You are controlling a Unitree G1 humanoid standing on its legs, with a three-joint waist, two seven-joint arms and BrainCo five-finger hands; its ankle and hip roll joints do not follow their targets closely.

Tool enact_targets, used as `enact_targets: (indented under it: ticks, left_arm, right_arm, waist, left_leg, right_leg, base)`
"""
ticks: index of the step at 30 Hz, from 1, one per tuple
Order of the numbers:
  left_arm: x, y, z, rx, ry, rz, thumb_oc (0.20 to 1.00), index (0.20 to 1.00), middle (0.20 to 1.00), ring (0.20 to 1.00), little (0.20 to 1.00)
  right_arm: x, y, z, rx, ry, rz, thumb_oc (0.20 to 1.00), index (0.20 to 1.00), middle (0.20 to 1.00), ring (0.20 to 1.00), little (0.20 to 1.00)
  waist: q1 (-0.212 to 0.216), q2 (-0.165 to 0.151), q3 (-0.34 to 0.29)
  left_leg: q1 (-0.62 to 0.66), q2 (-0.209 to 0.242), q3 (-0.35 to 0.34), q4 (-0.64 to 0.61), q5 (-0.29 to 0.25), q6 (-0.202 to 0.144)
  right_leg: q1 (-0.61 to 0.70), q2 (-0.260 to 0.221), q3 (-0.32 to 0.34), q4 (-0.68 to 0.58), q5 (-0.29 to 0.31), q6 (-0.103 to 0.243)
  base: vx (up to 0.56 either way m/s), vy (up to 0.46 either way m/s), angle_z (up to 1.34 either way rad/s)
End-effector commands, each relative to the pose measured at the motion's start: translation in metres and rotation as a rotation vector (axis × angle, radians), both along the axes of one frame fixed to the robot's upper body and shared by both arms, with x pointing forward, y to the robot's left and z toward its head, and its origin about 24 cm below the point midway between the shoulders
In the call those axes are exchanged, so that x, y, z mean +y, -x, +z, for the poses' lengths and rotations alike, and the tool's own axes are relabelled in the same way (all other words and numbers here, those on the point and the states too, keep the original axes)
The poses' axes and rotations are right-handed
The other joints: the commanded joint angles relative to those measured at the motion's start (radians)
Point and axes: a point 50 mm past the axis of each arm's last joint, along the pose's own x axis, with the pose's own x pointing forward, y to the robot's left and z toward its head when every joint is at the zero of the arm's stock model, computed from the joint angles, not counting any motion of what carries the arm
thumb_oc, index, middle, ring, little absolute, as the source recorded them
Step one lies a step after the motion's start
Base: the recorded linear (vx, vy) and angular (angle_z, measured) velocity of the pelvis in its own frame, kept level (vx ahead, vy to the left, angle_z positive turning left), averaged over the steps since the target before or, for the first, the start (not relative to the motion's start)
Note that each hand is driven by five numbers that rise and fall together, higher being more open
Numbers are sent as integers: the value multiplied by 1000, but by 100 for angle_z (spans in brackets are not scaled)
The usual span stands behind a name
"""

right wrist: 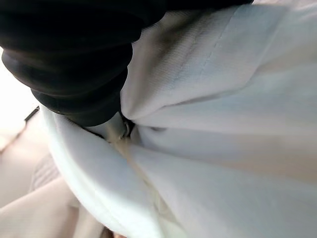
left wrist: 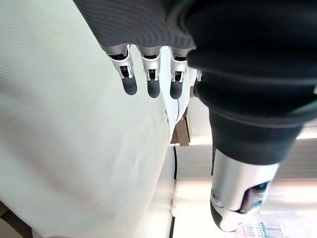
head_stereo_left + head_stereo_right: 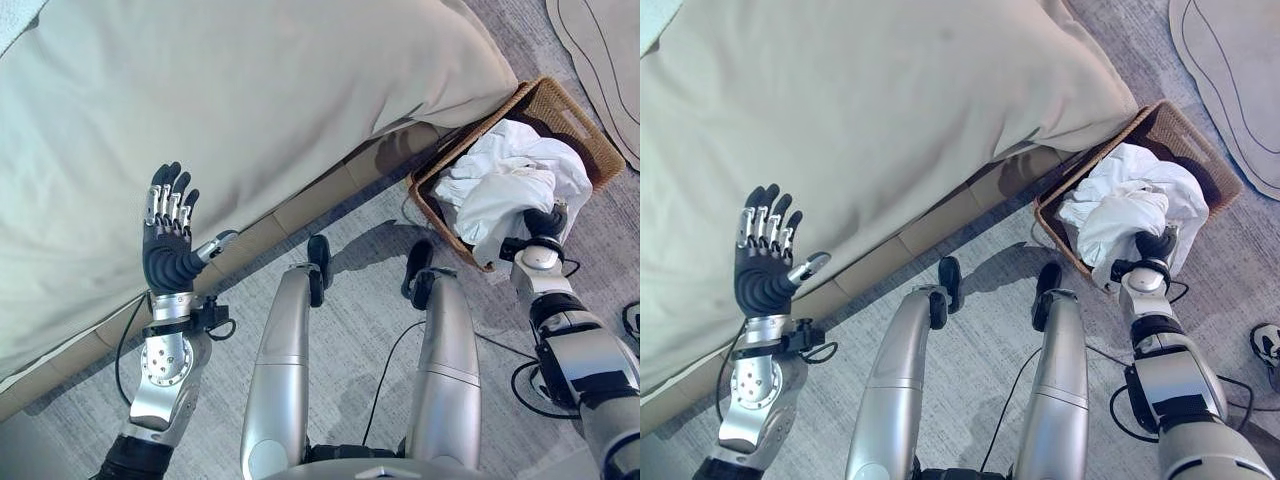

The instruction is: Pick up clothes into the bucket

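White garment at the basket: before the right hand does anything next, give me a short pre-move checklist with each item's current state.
1. White garment over the wicker basket: ok, most of it is piled inside.
2. Garment fully inside the rim: not ok, a fold hangs over the near edge by the right hand.
3. Right hand's fingers clear of the cloth: not ok, they are buried in the fabric in the right wrist view.
4. Left hand free: ok, fingers straight, holding nothing, raised beside the beige bedding.
5. Basket upright on the carpet: ok, standing next to the bed's corner.
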Motion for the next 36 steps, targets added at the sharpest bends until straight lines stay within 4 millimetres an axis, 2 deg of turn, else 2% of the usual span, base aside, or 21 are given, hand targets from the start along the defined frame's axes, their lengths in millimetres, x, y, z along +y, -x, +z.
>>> enact_targets:
  ticks: [1,9,13,17,22,23,24,26,30,34,36]
  left_arm:
    - [-2,12,21,-128,28,-13,1000,1000,1000,1000,1000]
    - [-1,13,21,-136,28,-1,1000,1000,1000,1000,1000]
    - [0,12,22,-136,28,9,1000,1000,1000,1000,1000]
    - [0,11,23,-143,28,17,1000,1000,1000,1000,1000]
    - [0,7,22,-145,21,18,1000,1000,1000,1000,1000]
    - [0,7,22,-145,21,18,1000,1000,1000,1000,1000]
    - [1,5,23,-152,21,24,1000,1000,1000,1000,1000]
    - [2,3,21,-143,13,32,1000,1000,1000,1000,1000]
    - [9,-3,10,-88,-18,80,1000,1000,1000,1000,1000]
    - [21,-5,-11,16,-35,126,1000,1000,1000,1000,1000]
    - [26,-4,-21,66,-20,133,1000,1000,1000,1000,1000]
  right_arm:
    - [-21,8,10,-43,11,-102,1000,1000,1000,1000,1000]
    - [-26,7,30,-131,49,-128,1000,1000,1000,1000,1000]
    - [-28,8,33,-155,32,-186,1000,1000,1000,1000,1000]
    - [-26,10,29,-185,0,-213,1000,1000,1000,1000,1000]
    - [-14,14,3,-122,-20,-175,1000,1000,1000,1000,1000]
    - [-14,14,3,-122,-20,-175,1000,1000,1000,1000,1000]
    - [-9,21,-15,-114,-80,-174,1000,1000,1000,1000,1000]
    - [-2,28,-33,-110,-131,-157,1000,1000,1000,1000,1000]
    - [8,52,-66,-114,-240,-123,1000,1000,1000,1000,1000]
    - [19,74,-84,-183,-348,-103,1000,1000,1000,1000,1000]
    - [24,82,-85,-219,-361,-70,1000,1000,1000,1000,1000]
  waist:
    - [-22,20,-71]
    - [-28,11,-80]
    - [-28,11,-87]
    - [-32,10,-95]
    - [-39,-1,-109]
    - [-38,-1,-108]
    - [-44,-5,-114]
    - [-49,-12,-122]
    - [-66,-35,-131]
    - [-80,-59,-146]
    - [-89,-69,-149]
  left_leg:
    - [-26,12,-14,-46,19,-13]
    - [-21,14,-13,-64,24,-11]
    - [-16,15,-12,-78,27,-11]
    - [1,16,-8,-104,33,-10]
    - [57,23,-4,-176,56,-12]
    - [58,24,-4,-174,54,-12]
    - [82,25,-2,-226,98,-6]
    - [134,27,-4,-280,112,-10]
    - [280,28,-14,-399,141,-17]
    - [437,32,-29,-499,160,-20]
    - [516,38,-30,-551,174,-21]
  right_leg:
    - [18,-17,20,-108,86,58]
    - [20,-17,21,-130,97,61]
    - [26,-17,19,-150,104,63]
    - [40,-18,16,-170,110,66]
    - [98,-20,-1,-246,135,74]
    - [100,-19,-1,-244,132,74]
    - [124,-20,-11,-294,173,73]
    - [177,-18,-27,-342,185,80]
    - [331,-19,-60,-461,223,98]
    - [502,-17,-91,-573,249,112]
    - [588,-14,-109,-633,266,117]
  base:
    - [0,0,0]
    - [0,0,0]
    - [2,2,-1]
    - [0,0,0]
    - [3,-5,-3]
    - [-64,-1,-3]
    - [-52,-4,-2]
    - [-7,-22,1]
    - [71,-42,5]
    - [116,-49,4]
    - [116,-48,1]
